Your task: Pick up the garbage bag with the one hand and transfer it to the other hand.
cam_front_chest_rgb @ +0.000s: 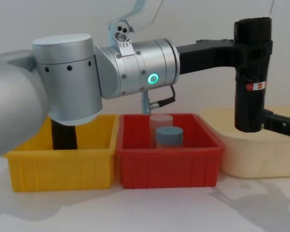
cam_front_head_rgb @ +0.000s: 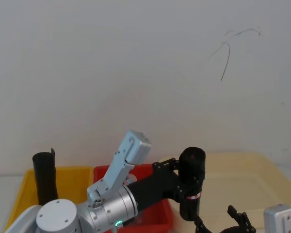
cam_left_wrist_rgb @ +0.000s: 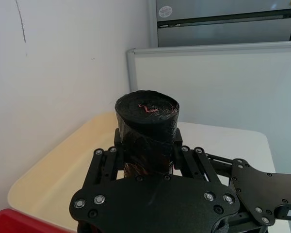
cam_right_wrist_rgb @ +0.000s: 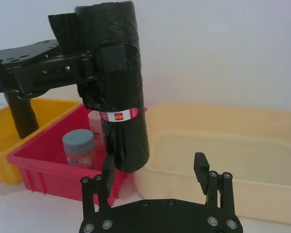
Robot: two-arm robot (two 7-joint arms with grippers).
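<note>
In the chest view three containers stand in a row, walls nearly touching. At the lower left is a yellow rectangular plastic bin (cam_front_chest_rgb: pixel 58 164), at the centre a red rectangular plastic bin (cam_front_chest_rgb: pixel 169 166), and at the lower right a pale cream plastic tub (cam_front_chest_rgb: pixel 261 159) that runs off the right edge. A strip of bare white tabletop (cam_front_chest_rgb: pixel 150 212) lies along the bottom of the frame, and a white wall (cam_front_chest_rgb: pixel 63 19) closes the back.

There are two black rolls, two jars and two grippers. A crinkled black plastic roll (cam_front_chest_rgb: pixel 64 137) stands upright in the yellow bin. A blue-lidded jar (cam_front_chest_rgb: pixel 169 137) and a translucent jar (cam_front_chest_rgb: pixel 161 121) stand together in the red bin.

The thick silver left arm (cam_front_chest_rgb: pixel 135 67), its green ring light (cam_front_chest_rgb: pixel 153 79) glowing, reaches across the upper middle of the frame. Its black left gripper (cam_front_chest_rgb: pixel 251 50) is clamped on the upper part of the tall black cylindrical garbage bag roll (cam_front_chest_rgb: pixel 251 96). The roll hangs upright at the upper right, its red-and-white label (cam_front_chest_rgb: pixel 257 86) at mid-height. Its lower end is off the table, above where the red bin meets the cream tub.

In the right wrist view the black right gripper (cam_right_wrist_rgb: pixel 154 167) sits at the bottom centre, jaws spread wide and holding nothing. The roll's lower end is just beyond one of its fingers (cam_right_wrist_rgb: pixel 108 167).
</note>
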